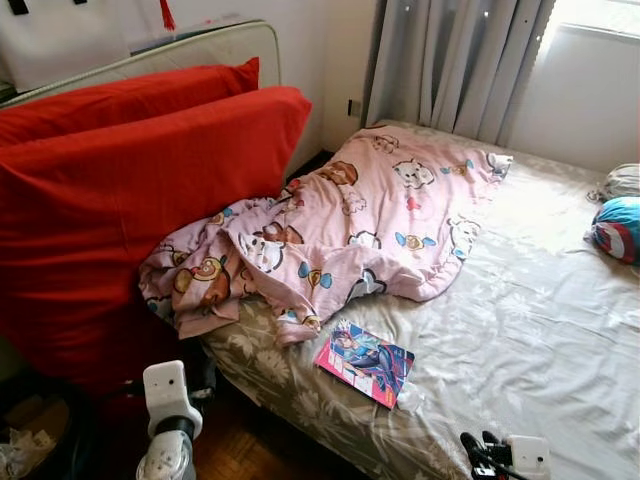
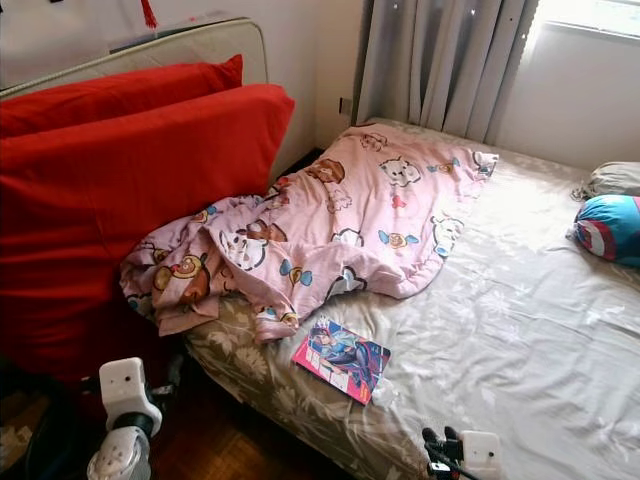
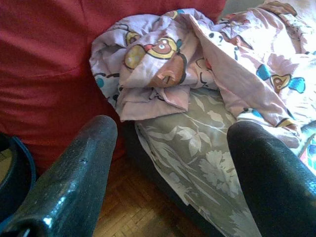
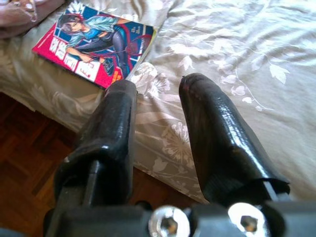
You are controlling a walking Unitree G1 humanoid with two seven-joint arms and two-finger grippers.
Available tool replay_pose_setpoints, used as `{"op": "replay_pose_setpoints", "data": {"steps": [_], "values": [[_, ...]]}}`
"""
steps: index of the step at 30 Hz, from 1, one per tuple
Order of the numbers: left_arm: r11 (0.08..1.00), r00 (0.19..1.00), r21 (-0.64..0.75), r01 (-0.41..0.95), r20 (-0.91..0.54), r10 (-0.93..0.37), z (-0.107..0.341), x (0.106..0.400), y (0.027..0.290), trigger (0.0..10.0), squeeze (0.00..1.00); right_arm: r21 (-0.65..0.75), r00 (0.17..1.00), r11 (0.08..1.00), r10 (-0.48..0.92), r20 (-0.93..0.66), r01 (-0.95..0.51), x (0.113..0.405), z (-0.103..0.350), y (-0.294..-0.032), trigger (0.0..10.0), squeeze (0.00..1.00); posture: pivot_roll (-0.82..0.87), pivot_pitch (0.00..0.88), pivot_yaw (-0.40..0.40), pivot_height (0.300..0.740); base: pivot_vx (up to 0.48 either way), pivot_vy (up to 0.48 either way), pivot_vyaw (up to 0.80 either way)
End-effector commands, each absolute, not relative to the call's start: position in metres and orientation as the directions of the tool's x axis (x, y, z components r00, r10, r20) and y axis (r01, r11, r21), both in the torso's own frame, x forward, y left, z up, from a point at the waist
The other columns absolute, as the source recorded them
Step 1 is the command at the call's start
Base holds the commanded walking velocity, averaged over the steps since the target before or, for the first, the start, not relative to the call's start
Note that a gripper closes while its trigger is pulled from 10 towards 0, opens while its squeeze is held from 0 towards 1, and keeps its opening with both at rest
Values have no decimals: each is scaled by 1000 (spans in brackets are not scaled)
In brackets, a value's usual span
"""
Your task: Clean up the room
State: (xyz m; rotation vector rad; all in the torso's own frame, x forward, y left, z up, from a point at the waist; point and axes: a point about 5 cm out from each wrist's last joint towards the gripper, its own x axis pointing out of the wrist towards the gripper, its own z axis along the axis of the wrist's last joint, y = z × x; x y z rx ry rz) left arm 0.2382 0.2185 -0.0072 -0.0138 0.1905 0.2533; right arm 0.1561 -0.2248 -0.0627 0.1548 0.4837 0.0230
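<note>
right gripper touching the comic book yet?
Apart. The right wrist view shows the right gripper open, bare bedsheet between its fingers and the comic book.

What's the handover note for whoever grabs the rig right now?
Left pincer: open, holding nothing, low by the bed's near corner, aimed at the bunched end of the crumpled pink cartoon-print blanket.
Right pincer: open, holding nothing, over the bed edge, just short of the colourful comic book.
Comic book lies flat near the edge of the grey floral bedsheet, just below the blanket's hem. Blanket sprawls across the head half of the bed, beside the big red cushion.
Done: nothing visibly tidied.
Left: clear the comic book off the bed and straighten the blanket, probably comic book first.
</note>
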Motion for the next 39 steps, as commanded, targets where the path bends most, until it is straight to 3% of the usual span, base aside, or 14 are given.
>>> {"op": "replay_pose_setpoints", "data": {"steps": [1,3,6,7,16,21,27,39], "values": [[963,949,17,-270,-163,269,-6,233,219,10000,0,139,880,990,88,-467,-25,148,-64,-224,10000,0,-51,0,-45,740,0,0,0],[961,949,18,-275,-154,274,-5,229,219,10000,0,139,880,990,100,-465,-40,145,-65,-224,10000,0,-43,0,-53,740,0,0,0],[961,953,18,-275,-126,275,-1,229,218,10000,0,88,974,977,203,-96,-195,301,31,-172,10000,0,-29,0,-55,740,0,0,0],[962,955,19,-272,-118,273,1,229,218,10000,0,89,975,977,203,-93,-195,308,36,-169,10000,0,-29,0,-55,740,0,0,0],[972,972,52,-228,-45,230,21,235,219,10000,0,108,990,984,143,-16,-141,316,49,-155,10000,0,-11,0,-35,740,0,0,0],[971,971,54,-235,-35,237,24,232,221,10000,0,25,991,991,132,35,-133,314,55,-157,10000,0,-5,0,-41,740,0,0,0],[972,974,55,-226,-13,227,32,222,221,10000,0,31,998,999,-28,53,26,278,40,-187,10000,0,-1,0,-33,740,0,0,0],[977,980,70,-200,-10,201,38,220,222,10000,0,32,994,993,-111,16,111,265,34,-199,10000,0,-9,0,-28,740,0,0,0]]}}
